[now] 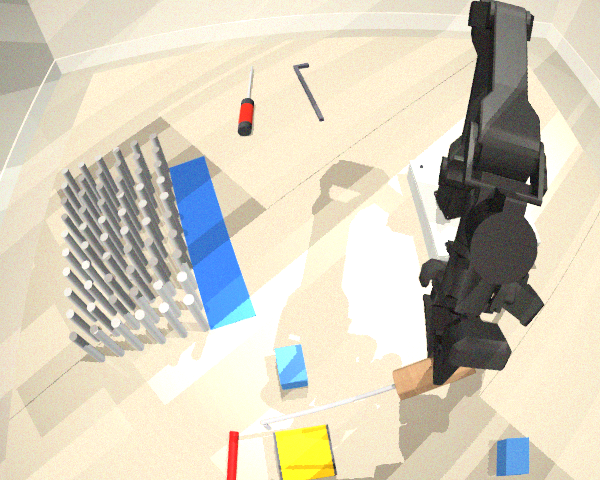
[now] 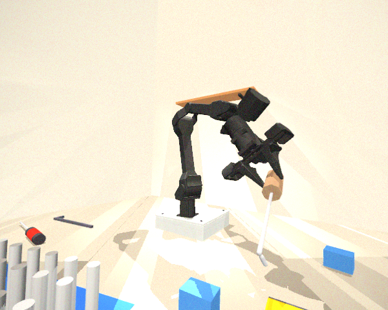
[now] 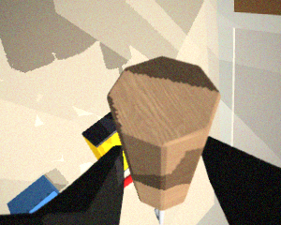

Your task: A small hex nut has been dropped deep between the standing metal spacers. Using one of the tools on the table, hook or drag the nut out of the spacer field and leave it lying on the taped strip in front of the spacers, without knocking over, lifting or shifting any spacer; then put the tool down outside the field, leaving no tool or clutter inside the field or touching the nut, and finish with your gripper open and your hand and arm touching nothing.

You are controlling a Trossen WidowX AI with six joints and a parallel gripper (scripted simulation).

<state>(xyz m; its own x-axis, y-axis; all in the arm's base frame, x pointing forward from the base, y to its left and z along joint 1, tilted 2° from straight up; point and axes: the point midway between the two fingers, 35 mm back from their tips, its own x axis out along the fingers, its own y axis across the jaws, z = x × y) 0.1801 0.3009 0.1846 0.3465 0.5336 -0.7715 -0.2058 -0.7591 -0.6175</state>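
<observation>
My gripper (image 1: 441, 378) (image 2: 271, 180) (image 3: 161, 149) is shut on the wooden handle (image 1: 413, 381) (image 2: 273, 188) (image 3: 164, 136) of a hook tool. Its thin white rod (image 1: 331, 405) (image 2: 266, 227) slants down toward the table, and the hooked tip (image 1: 264, 423) (image 2: 263, 261) is low near the yellow block. The grey standing spacers (image 1: 124, 242) (image 2: 37, 276) fill the left side, far from my gripper. The blue taped strip (image 1: 207, 242) (image 2: 103, 301) lies along their right edge. The nut is hidden among the spacers.
A red-handled screwdriver (image 1: 245, 116) (image 2: 33, 234) and a dark hex key (image 1: 309, 93) (image 2: 73, 222) lie at the back. A light blue block (image 1: 291, 366) (image 2: 199, 295), a yellow block (image 1: 305, 452) (image 3: 105, 145), a red stick (image 1: 232, 454) and a blue block (image 1: 512, 456) (image 2: 338, 259) lie in front.
</observation>
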